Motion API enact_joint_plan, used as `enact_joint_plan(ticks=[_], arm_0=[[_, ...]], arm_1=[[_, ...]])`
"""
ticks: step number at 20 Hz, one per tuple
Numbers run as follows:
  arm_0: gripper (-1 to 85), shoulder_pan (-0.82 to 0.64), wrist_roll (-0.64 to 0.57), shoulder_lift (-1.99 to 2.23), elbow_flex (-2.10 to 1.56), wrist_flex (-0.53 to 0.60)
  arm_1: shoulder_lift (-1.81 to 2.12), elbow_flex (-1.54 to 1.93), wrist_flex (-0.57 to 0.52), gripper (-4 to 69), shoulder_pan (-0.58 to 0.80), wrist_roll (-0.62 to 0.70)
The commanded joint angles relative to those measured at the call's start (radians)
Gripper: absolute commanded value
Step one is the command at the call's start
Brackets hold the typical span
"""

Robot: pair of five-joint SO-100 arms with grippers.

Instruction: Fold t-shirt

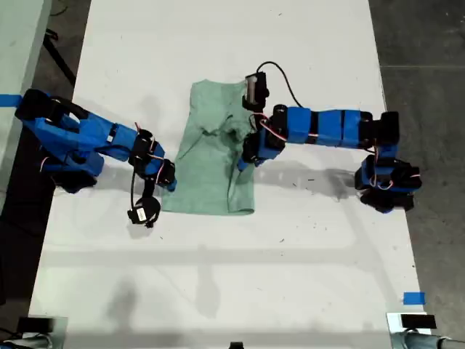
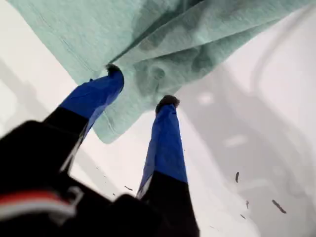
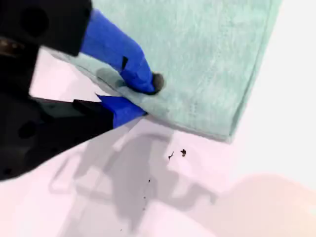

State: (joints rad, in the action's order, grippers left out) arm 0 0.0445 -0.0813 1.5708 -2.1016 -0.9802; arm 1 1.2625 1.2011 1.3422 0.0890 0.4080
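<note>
Nearest the lens in the first wrist view, our first gripper (image 2: 141, 86) is showing its black body and two blue fingers (image 2: 165, 143), which are standing spread apart with their dark tips touching a bunched fold of the t-shirt (image 2: 74, 29). The cloth is puckering into shaded creases between and just beyond the two tips, and we are not seeing either finger closing on it. In the exterior view this same gripper (image 1: 247, 156) is reaching in from the exterior view's right and is resting at the rumpled edge of the t-shirt (image 1: 211, 167) on that side, where the cloth is gathering into wrinkles. The pale mint-green t-shirt is lying on the white surface (image 1: 218, 276) between our two blue arms, mostly flat, with its straight hem toward the exterior view's bottom. Our second gripper (image 3: 148, 97) is pinching the t-shirt (image 3: 207, 59) at its edge near a hem corner: one blue finger (image 3: 118, 49) is pressing down on top of the cloth while the other is sitting just under the edge, against the surface. In the exterior view this gripper (image 1: 167, 178) is coming in from the exterior view's left and is meeting the t-shirt at its edge on that side, close to the hem. A black cable (image 1: 280, 76) is looping above the arm at the exterior view's right, and a piece of blue tape (image 1: 413, 298) is lying on the surface toward the exterior view's bottom right, well apart from the cloth.
</note>
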Motion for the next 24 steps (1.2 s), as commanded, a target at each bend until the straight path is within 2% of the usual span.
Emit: enact_joint_plan(ticks=[1,6,8,16,21,23,24], arm_0=[[0.0,-0.023,0.009,0.091,0.003,-0.015],[0.0,-0.112,-0.014,0.330,-0.058,-0.229],[0.0,-0.130,-0.023,0.324,-0.026,-0.255],[0.0,-0.066,-0.008,-0.164,0.522,-0.299],[0.0,-0.015,-0.035,-0.541,0.925,-0.373],[0.0,-0.006,-0.046,-0.710,1.121,-0.443],[6.8,-0.008,-0.069,-0.755,1.203,-0.492]], arm_1=[[0.104,-0.002,0.002,18.3,-0.009,-0.014],[0.104,0.015,-0.014,18.0,-0.009,-0.012],[0.106,0.018,-0.014,18.0,-0.011,-0.014],[0.135,0.040,-0.015,17.9,-0.021,-0.029],[0.143,0.049,-0.015,17.9,-0.023,-0.032],[0.146,0.051,-0.015,17.7,-0.026,-0.034],[0.149,0.054,-0.015,17.6,-0.028,-0.034]])
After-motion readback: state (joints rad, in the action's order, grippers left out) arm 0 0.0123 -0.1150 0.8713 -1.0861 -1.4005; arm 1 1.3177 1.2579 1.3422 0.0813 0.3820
